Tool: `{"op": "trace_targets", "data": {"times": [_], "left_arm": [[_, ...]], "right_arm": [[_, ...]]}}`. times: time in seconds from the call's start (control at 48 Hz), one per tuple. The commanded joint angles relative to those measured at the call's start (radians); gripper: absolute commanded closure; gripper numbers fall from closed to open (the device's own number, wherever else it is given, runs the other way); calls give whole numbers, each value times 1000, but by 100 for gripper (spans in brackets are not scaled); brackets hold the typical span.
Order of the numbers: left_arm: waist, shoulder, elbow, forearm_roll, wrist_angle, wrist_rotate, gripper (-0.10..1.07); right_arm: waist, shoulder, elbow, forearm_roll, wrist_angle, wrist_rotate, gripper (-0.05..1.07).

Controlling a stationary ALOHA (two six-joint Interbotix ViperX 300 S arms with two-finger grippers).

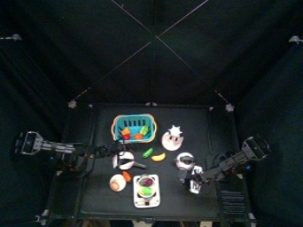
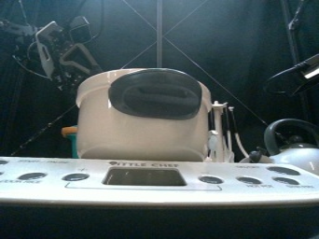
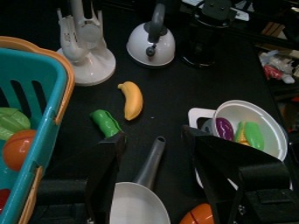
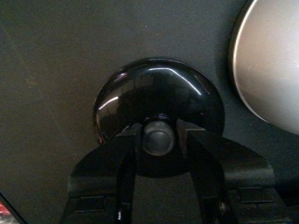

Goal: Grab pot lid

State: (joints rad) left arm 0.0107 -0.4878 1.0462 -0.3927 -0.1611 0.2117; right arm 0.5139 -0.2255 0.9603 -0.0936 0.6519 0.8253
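The pot lid (image 4: 158,92) is a shiny black dome lying flat on the black table, seen from above in the right wrist view. My right gripper (image 4: 159,140) stands over it with its two jaws pressed on either side of the lid's small knob. In the top view this gripper (image 1: 196,175) is at the table's right front, beside the kettle (image 1: 186,160). My left gripper (image 3: 163,173) is open and empty, hanging above a frying pan (image 3: 140,199); in the top view it (image 1: 104,160) is at the left middle.
A teal basket (image 1: 134,129) and a white utensil holder (image 1: 174,136) stand at the back. A banana (image 3: 131,99) and a green vegetable (image 3: 107,122) lie mid-table. A toy stove (image 2: 159,173) carries a white pot (image 2: 144,117) at the front edge.
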Motion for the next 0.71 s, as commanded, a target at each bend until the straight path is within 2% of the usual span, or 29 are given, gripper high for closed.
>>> {"op": "trace_targets", "data": {"times": [0.0,0.146,0.5,0.688], "left_arm": [[2,-3,-11,-2,-9,0,8],[8,-15,2,0,-9,0,8],[14,-37,35,-2,-8,-2,8],[15,-41,51,-2,-9,-2,8]], "right_arm": [[5,-6,-18,-14,0,-2,45],[-6,-29,-75,-87,15,-12,45],[-129,-54,-259,-296,6,-11,45],[-199,-31,-403,-285,-35,-9,45]]}}
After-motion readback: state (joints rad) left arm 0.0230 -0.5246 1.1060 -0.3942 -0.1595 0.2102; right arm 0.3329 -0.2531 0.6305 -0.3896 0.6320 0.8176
